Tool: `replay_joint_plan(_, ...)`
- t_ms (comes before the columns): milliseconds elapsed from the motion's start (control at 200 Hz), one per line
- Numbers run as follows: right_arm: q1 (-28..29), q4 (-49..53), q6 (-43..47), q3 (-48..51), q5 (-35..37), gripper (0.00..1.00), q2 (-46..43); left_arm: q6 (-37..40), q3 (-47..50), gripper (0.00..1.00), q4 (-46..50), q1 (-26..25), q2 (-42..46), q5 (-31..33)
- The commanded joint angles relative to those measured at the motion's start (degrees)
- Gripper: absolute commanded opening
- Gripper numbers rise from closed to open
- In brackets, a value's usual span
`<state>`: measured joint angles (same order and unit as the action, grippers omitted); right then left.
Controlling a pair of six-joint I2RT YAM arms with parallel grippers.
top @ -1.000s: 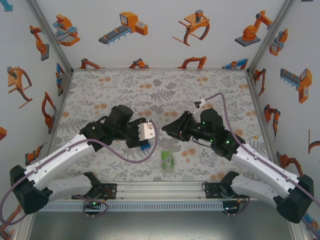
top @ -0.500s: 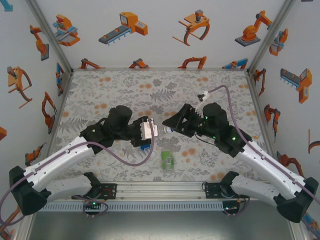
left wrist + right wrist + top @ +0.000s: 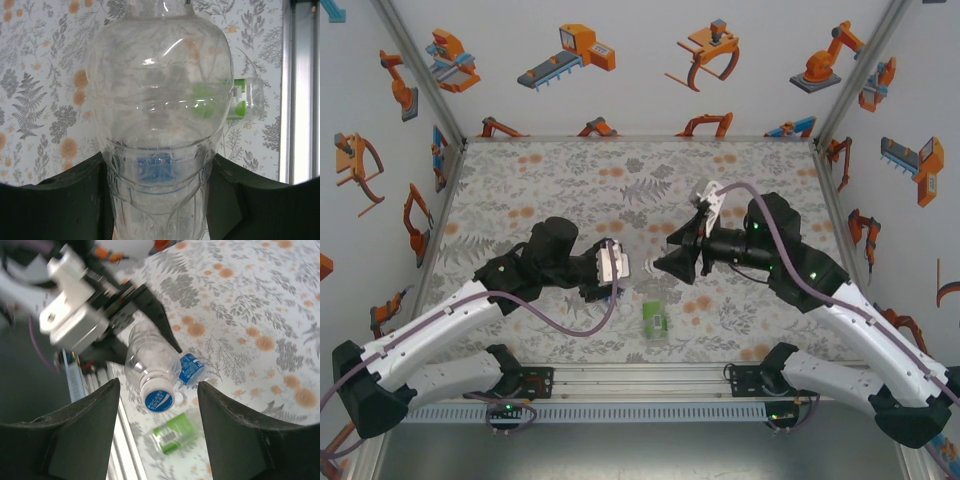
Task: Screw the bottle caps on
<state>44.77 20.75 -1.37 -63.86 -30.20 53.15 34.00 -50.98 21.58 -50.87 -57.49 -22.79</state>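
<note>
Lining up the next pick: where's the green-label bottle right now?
In the top view the green-label bottle lies on the table, centred left to right, close to the front rail, just nearer than the clear bottle in the left claw.

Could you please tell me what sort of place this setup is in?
Most likely a robotics lab test cell: walls printed with robot cartoons, aluminium frame posts, and a floral-patterned table enclosed between them.
</note>
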Motion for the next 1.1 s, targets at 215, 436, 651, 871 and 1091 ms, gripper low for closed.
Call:
replay_joint_plan(215, 0.21, 7.43, 41.50, -1.43, -21.71, 0.55, -0.30, -2.08, -3.39, 0.00, 5.62, -0.02, 0.02, -10.78)
replay_joint_plan(436, 0.20, 7.78, 42.59, -0.74, -23.48, 0.46, 0.12, -2.80, -3.48, 0.00, 6.01, -0.10, 0.49, -13.03)
replay_joint_plan(651, 0.23, 6.27, 42.41, 0.49, -22.51, 0.43, -0.10, -2.88, -3.60, 0.00, 6.01, -0.10, 0.28, -13.80)
replay_joint_plan(871, 0.21, 6.49, 42.41, 1.09, -22.02, 0.43, 0.36, -2.92, -3.60, 0.00, 6.01, -0.11, 0.38, -14.24)
replay_joint_plan(1091, 0.23, 6.67, 42.41, 1.63, -22.51, 0.41, 0.67, -2.92, -3.41, 0.00, 5.99, -0.10, 0.78, -14.36)
